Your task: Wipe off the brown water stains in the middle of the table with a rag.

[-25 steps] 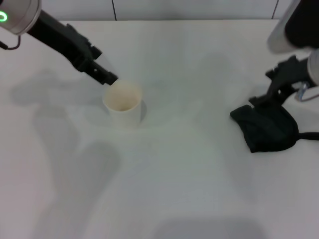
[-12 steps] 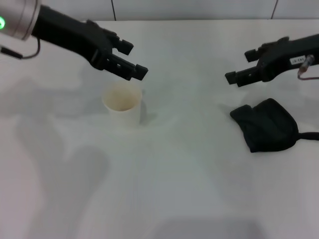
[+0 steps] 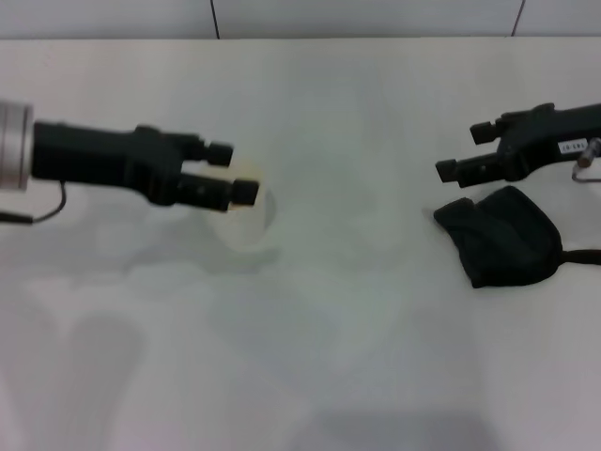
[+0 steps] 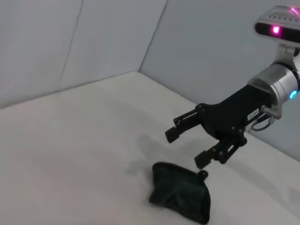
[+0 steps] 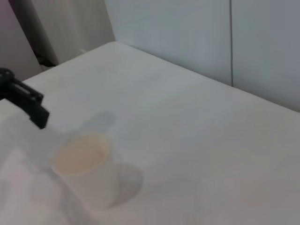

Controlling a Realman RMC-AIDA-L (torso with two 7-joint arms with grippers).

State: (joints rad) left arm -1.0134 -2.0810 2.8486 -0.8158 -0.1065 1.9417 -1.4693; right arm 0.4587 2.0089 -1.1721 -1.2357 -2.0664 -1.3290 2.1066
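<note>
The dark black-green rag (image 3: 502,237) lies crumpled on the white table (image 3: 357,319) at the right, its thin tail strap (image 3: 582,254) trailing right. My right gripper (image 3: 465,150) hovers open just behind and above the rag's left end, holding nothing. The left wrist view shows this gripper (image 4: 185,148) open above the rag (image 4: 180,197). My left gripper (image 3: 232,173) is open and empty, held above a white cup (image 3: 249,225) left of centre and partly hiding it. No brown water stains show on the table in any view.
The cup also shows in the right wrist view (image 5: 84,168), upright with a pale beige inside, and one left gripper finger (image 5: 33,101) is beside it. A grey tiled wall (image 3: 376,17) runs behind the table's far edge.
My left arm swung down and toward me and now lies level over the cup. My right gripper moved slightly higher and away from the rag. Rag and cup stayed in place.
</note>
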